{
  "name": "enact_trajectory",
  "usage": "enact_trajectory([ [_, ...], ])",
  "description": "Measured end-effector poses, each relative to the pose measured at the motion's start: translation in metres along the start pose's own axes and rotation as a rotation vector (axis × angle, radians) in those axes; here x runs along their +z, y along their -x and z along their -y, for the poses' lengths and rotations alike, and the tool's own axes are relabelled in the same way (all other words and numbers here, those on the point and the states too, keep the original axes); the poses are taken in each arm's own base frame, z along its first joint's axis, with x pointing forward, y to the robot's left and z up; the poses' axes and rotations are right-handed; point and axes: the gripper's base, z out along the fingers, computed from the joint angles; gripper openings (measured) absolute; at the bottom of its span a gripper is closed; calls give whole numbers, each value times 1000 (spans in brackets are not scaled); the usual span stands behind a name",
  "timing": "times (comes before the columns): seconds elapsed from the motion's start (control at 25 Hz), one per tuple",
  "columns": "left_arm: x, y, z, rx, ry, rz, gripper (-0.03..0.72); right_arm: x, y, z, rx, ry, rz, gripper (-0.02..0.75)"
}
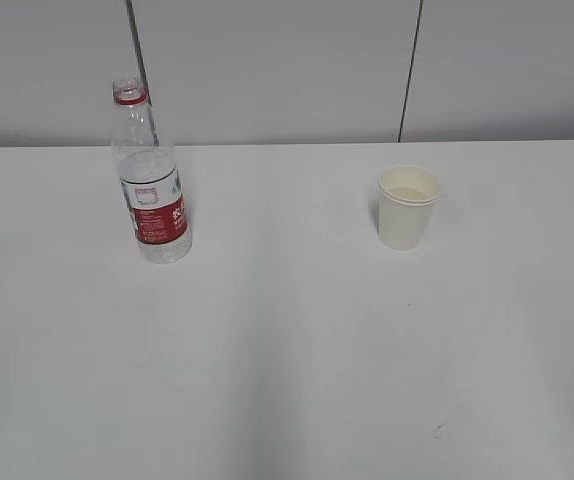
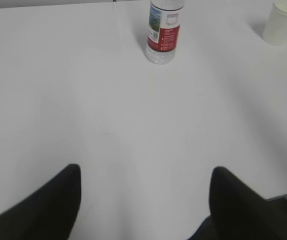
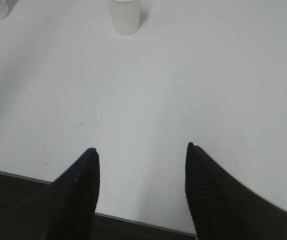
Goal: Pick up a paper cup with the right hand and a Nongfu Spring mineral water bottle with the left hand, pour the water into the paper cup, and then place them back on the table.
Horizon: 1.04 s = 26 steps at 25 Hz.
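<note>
While both claws hang above the near part of the table (image 1: 287, 380), nothing stands between either one and its object. The left hand (image 2: 143, 175) has its fingers spread apart and empty; the Nongfu Spring mineral water bottle (image 2: 163, 35) stands upright well ahead of it, slightly right, red-and-white label too small to read. The right hand (image 3: 141, 155) is likewise spread and empty, with the paper cup (image 3: 125, 17) upright well ahead, slightly left. Bottle and cup stand well apart.
</note>
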Motion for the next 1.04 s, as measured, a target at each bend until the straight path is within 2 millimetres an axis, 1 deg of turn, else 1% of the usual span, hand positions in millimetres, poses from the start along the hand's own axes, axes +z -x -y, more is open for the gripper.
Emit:
enact_trajectory([
  [0.28, -1, 0, 1, -43, 78, 2, 491, 0, 0, 0, 0, 0, 0, 415],
  [1.04, -1, 0, 1, -43, 78, 2, 491, 0, 0, 0, -1, 0, 0, 415],
])
